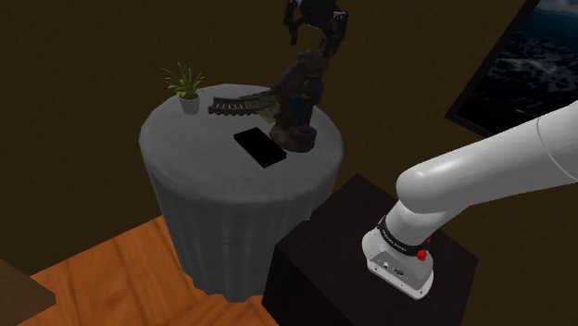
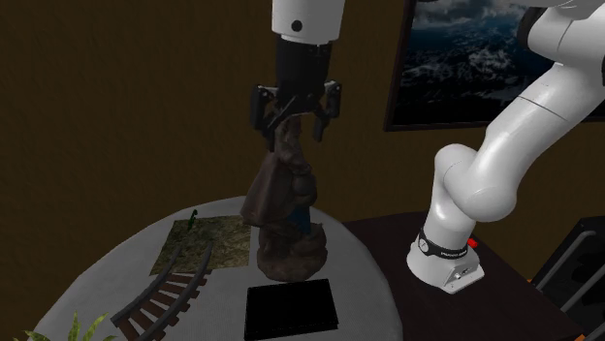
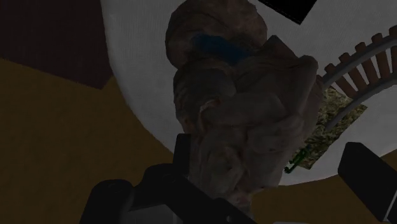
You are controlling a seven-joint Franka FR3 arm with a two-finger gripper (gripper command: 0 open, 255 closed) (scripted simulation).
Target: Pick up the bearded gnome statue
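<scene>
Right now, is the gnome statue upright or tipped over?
Upright. The gnome statue stands on its base on the round table, hat tip pointing up between the open jaws of the gripper.

The brown gnome statue [image 1: 296, 106] is being borne by the round grey-draped table [image 1: 185, 156], and in the shoulder view a flat black slab [image 1: 259, 148] is being kept at its eight o'clock.

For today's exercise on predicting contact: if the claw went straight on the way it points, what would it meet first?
Probably the gnome statue: the open claw points down over its pointed top, well above the round table.
</scene>
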